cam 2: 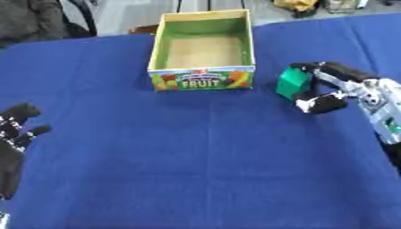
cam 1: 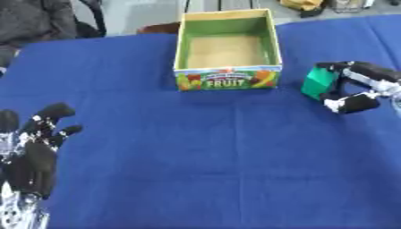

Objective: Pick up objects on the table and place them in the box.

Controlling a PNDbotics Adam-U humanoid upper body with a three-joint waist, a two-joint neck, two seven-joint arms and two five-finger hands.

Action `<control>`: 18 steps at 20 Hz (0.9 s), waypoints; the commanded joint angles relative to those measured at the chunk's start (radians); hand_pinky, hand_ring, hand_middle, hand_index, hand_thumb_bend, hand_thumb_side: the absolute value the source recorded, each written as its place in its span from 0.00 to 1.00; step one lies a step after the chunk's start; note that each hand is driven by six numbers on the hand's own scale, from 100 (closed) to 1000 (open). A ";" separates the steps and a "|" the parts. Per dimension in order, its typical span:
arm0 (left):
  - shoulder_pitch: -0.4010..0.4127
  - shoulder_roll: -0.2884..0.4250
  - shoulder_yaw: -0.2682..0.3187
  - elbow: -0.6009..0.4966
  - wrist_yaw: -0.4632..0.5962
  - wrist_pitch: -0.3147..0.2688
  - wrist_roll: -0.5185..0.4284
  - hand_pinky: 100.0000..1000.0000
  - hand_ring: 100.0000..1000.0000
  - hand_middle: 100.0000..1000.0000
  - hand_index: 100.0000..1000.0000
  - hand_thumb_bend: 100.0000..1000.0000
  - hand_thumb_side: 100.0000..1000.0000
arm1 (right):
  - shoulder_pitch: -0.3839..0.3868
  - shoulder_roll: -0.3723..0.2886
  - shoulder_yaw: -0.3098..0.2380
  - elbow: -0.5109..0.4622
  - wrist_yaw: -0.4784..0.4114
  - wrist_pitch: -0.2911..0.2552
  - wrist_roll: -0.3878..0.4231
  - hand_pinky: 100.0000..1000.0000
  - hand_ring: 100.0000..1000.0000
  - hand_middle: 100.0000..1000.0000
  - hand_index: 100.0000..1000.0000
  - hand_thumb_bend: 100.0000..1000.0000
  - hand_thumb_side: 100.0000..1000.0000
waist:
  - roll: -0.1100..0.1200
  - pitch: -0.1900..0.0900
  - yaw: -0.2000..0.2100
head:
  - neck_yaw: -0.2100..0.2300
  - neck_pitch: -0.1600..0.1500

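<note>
Block (cam 2: 294,83), green, pinched in the right hand (cam 2: 338,86) just right of the box (cam 2: 202,79), resting on the blue cloth (cam 2: 211,152).

Fingers (cam 2: 333,69) curl over the block's top and the thumb closes against it, so the block is held between them, near the box's front right corner but still outside it. The box stands open, its sandy floor bare as far as can be seen. To do this step well, I would lift the block high enough to clear the right wall, carry it leftward until it hangs over the middle of the floor, then lower it before letting go, so it neither clips the rim nor nudges the light carton. The left hand (cam 1: 31,156) rests idle at the lower left, fingers up and relaxed, holding nothing.
</note>
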 commanded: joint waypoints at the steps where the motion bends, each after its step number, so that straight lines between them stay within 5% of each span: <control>1: -0.006 0.005 -0.001 -0.011 -0.004 -0.003 -0.004 0.71 0.97 0.63 0.76 0.60 1.00 | -0.004 -0.006 -0.015 -0.007 0.020 0.021 -0.045 0.64 0.43 0.35 0.99 0.00 0.16 | -0.001 -0.011 0.000 | -0.001 0.000; 11: -0.006 0.003 -0.002 -0.010 -0.004 -0.003 -0.008 0.71 0.97 0.63 0.77 0.60 1.00 | -0.003 0.017 -0.001 0.003 0.015 0.065 -0.281 0.59 0.39 0.18 0.92 0.00 0.11 | 0.001 -0.012 0.000 | -0.007 -0.001; 18: -0.005 0.003 -0.002 -0.009 -0.003 -0.002 -0.009 0.71 0.97 0.63 0.76 0.60 1.00 | -0.013 0.019 0.008 -0.006 -0.029 0.056 -0.332 0.58 0.37 0.11 0.87 0.00 0.10 | -0.001 -0.014 0.002 | -0.007 0.002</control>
